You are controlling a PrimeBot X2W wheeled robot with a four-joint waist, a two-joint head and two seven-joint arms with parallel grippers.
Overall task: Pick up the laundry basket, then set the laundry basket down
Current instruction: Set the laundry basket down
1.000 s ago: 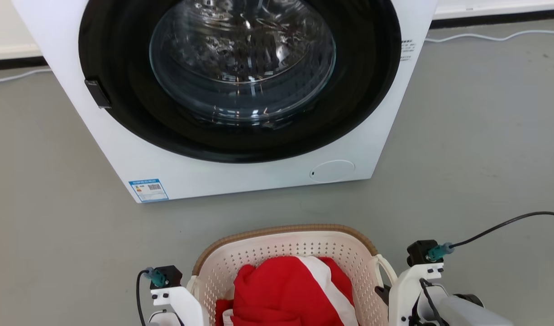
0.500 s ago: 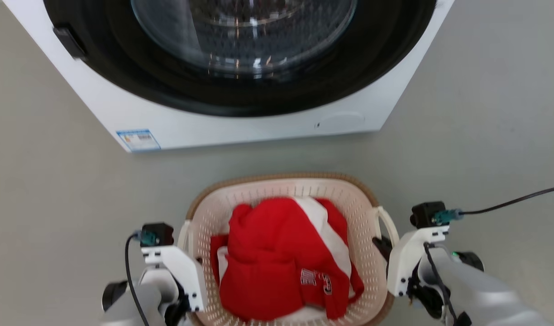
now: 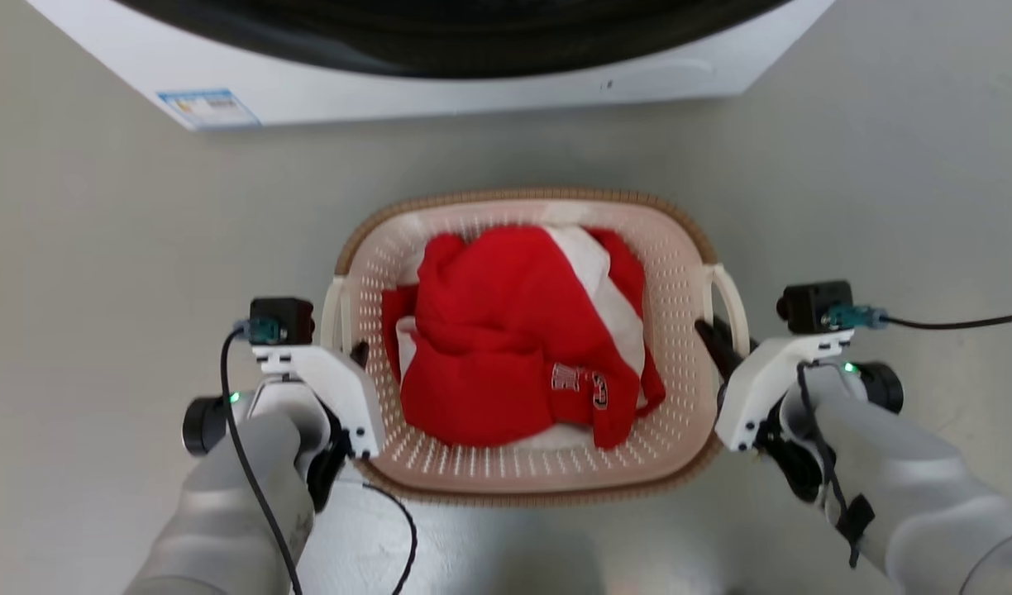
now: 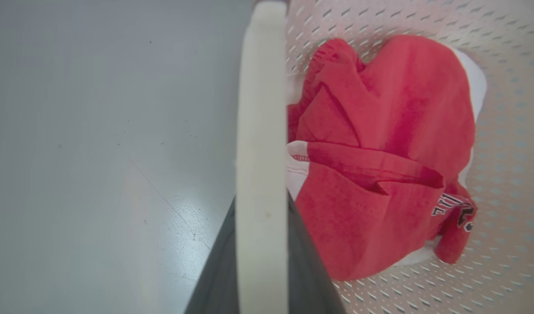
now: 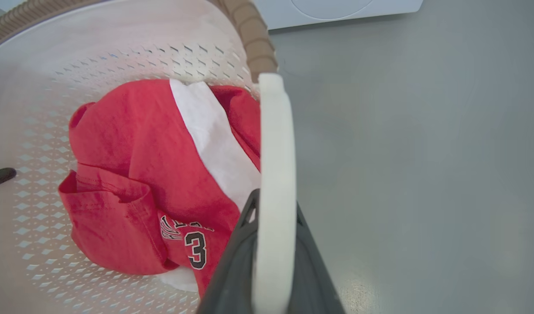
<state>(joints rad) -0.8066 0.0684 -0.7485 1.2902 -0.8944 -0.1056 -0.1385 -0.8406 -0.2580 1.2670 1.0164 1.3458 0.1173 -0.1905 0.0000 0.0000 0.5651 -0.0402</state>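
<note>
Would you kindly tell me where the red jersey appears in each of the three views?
Head view: the red jersey lies at centre, in the laundry basket.
Left wrist view: the jersey is right of centre.
Right wrist view: the jersey is left of centre.
Shared landmark: its black-and-white print.

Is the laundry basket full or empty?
Partly full: crumpled red and white clothing lies in the laundry basket, perforated wall bare around it.

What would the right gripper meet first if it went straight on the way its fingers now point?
The right gripper is clamped on the white loop handle of the laundry basket, which runs straight ahead between its fingers; it would push into that first, then probably the brown rim.
</note>
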